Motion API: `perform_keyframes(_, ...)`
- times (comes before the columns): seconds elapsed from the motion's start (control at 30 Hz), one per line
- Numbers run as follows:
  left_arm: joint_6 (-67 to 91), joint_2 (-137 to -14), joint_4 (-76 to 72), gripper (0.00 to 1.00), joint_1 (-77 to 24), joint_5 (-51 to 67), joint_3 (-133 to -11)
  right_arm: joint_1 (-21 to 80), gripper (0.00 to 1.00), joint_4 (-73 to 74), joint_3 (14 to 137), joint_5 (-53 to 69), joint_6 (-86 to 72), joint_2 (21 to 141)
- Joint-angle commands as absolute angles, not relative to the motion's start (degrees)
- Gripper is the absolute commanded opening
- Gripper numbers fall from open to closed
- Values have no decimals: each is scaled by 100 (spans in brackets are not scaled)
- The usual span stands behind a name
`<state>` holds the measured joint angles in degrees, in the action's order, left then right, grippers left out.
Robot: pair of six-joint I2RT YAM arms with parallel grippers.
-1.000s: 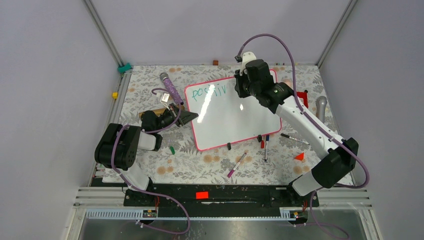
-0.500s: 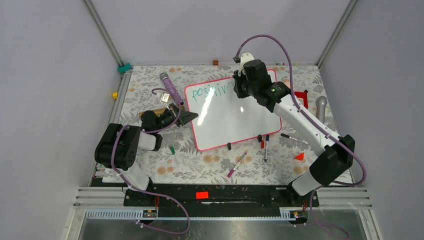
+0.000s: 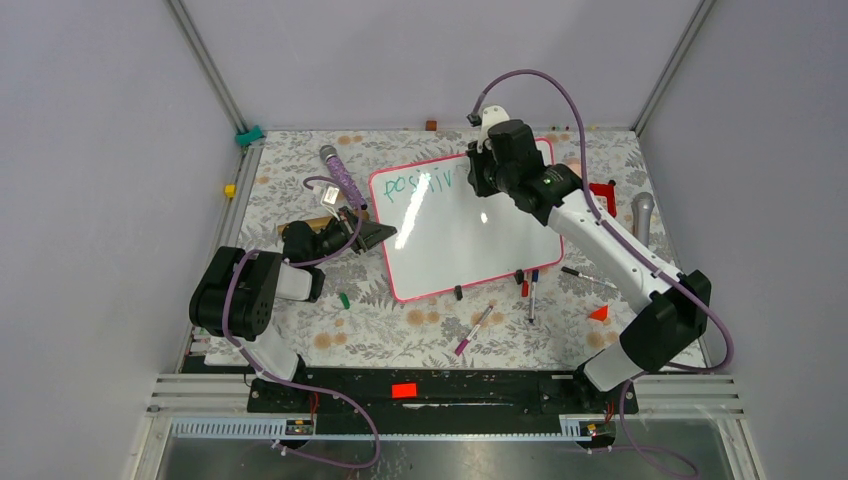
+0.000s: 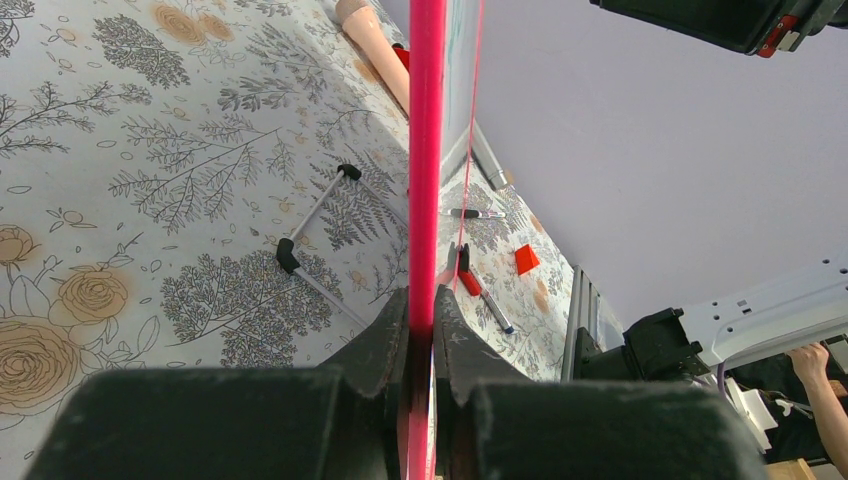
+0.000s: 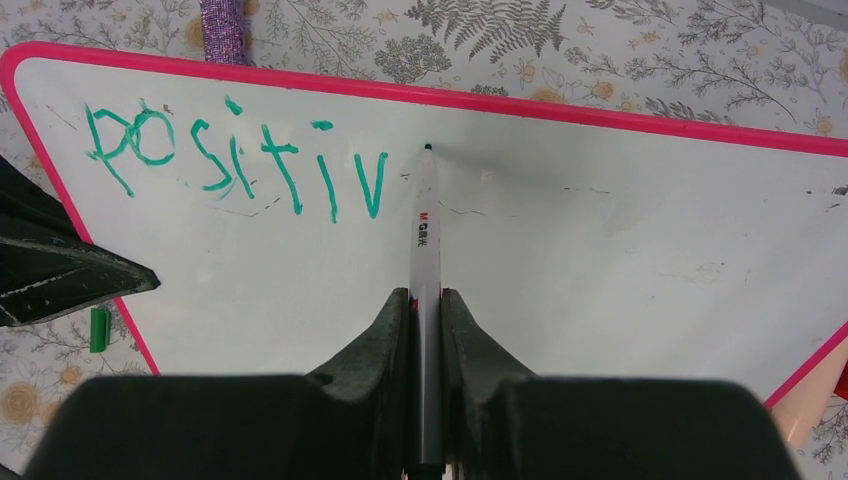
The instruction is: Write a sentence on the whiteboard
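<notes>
Now the board (image 3: 470, 230) stands tilted at the centre of the top view above the flowered cloth (image 3: 290, 175). The left gripper (image 4: 422, 300) is closed on the pink frame (image 4: 425, 150) at the board's left edge, one pad on either side of the thin rim. The right gripper (image 5: 425, 298) is clamped on a marker (image 5: 424, 225). Its tip sits just right of the green letters (image 5: 235, 165) at the upper left of the right wrist view; whether it touches the surface I cannot tell. The board looks stiff, light and thin, with a glossy, slippery face, so it would likely shift under the marker's push. The frame edge seems the sound place to pinch; the face offers no hold.
</notes>
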<state>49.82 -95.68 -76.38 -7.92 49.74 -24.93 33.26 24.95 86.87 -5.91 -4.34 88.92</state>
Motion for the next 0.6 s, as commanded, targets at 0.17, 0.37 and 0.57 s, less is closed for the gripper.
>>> perform_keyframes(0.17,4605,-9475,-7523,0,-762,4740,-2465,3286,0,2179,8452,-526,-439,8336)
perform_keyframes(0.37,4605,-9460,-7524,0,-758,4744,-2452,3287,0,2179,8349,-435,-514,8317)
perform_keyframes(0.57,4614,-9457,-7520,0,-758,4748,-2452,3281,0,2183,8235,-362,-575,8350)
